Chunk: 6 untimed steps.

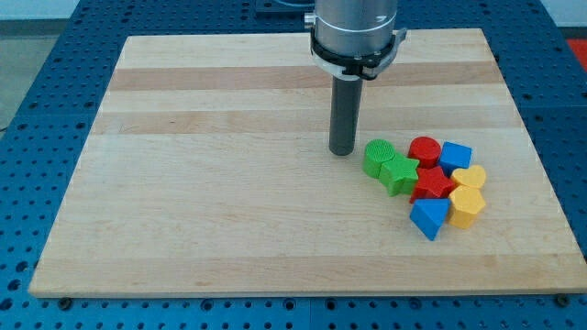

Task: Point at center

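My tip (342,151) rests on the wooden board (202,183), a little right of the board's middle and just left of a cluster of blocks, apart from them. Nearest it is a green rounded block (376,156) with a green star (399,173) beside it. Behind those sit a red cylinder (424,150) and a blue cube (455,156). Lower down are a red star (432,185), a yellow heart-like block (470,177), a yellow hexagon-like block (466,206) and a blue triangle (428,218).
The board lies on a blue perforated table (37,110). The arm's grey body (355,27) comes down from the view's top centre above the tip.
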Each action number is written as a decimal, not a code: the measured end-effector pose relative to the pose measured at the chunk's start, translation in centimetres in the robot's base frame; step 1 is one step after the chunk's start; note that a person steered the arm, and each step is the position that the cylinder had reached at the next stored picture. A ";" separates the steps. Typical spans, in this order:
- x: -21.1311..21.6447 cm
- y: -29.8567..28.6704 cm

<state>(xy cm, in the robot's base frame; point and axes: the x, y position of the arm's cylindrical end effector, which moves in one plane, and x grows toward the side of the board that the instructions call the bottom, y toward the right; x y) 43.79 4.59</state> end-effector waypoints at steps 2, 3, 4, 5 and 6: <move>-0.4 0.4; -0.9 1.2; -4.0 3.7; -2.0 13.3; 5.6 19.7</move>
<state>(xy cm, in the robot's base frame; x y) 49.40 24.33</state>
